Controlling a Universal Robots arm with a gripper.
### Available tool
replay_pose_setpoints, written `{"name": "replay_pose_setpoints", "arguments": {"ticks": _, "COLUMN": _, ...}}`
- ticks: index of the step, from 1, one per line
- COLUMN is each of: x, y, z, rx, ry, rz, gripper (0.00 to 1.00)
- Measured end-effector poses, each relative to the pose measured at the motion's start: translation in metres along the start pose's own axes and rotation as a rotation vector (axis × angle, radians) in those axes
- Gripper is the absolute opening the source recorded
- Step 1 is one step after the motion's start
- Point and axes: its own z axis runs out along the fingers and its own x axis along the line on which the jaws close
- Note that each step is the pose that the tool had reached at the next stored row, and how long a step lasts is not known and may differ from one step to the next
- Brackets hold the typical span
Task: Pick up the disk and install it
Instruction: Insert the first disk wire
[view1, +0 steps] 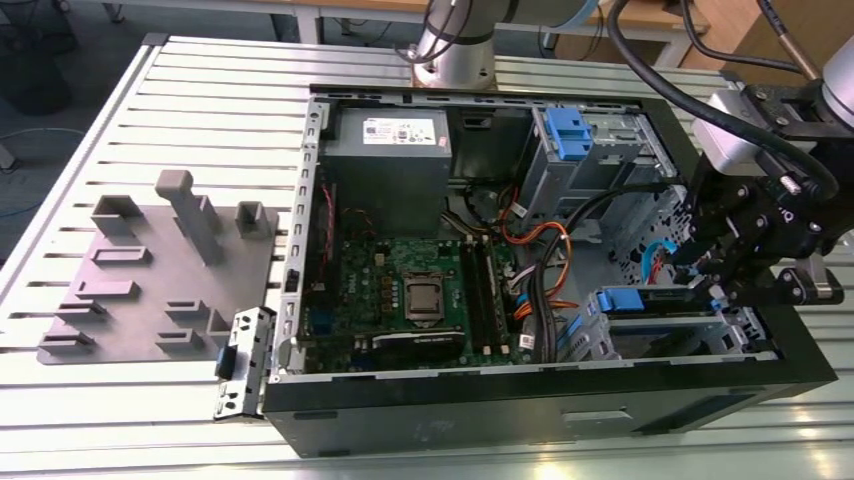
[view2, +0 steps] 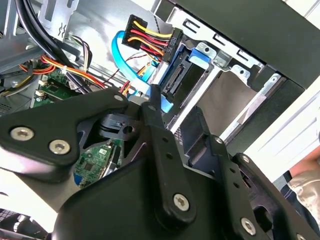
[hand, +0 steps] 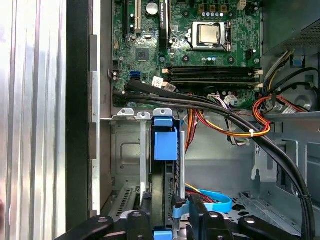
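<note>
Straddling the disk (hand: 159, 200) edge-on, my gripper (hand: 167, 212) holds its fingers (hand: 145, 212) open beside both flat faces, and the drive sits in the drive cage (hand: 131, 150) at the case's near corner, on the exterior view's right. Its blue rail tab (hand: 165, 140) leads into the slot. Cables (hand: 235, 125) arch clear beyond the cage. Farther off lies the motherboard (hand: 200, 45), untouched.
</note>
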Motion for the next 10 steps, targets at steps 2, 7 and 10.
{"name": "replay_pose_setpoints", "arguments": {"ticks": 2, "x": 0.0000, "y": 0.0000, "z": 0.0000, "rx": 0.0000, "ry": 0.0000, "rz": 0.000, "gripper": 0.36}}
{"name": "replay_pose_setpoints", "arguments": {"ticks": 7, "x": 0.0000, "y": 0.0000, "z": 0.0001, "rx": 0.0000, "ry": -0.0001, "rz": 0.000, "gripper": 0.18}}
{"name": "replay_pose_setpoints", "arguments": {"ticks": 10, "x": 0.0000, "y": 0.0000, "z": 0.0001, "rx": 0.0000, "ry": -0.0001, "rz": 0.000, "gripper": 0.16}}
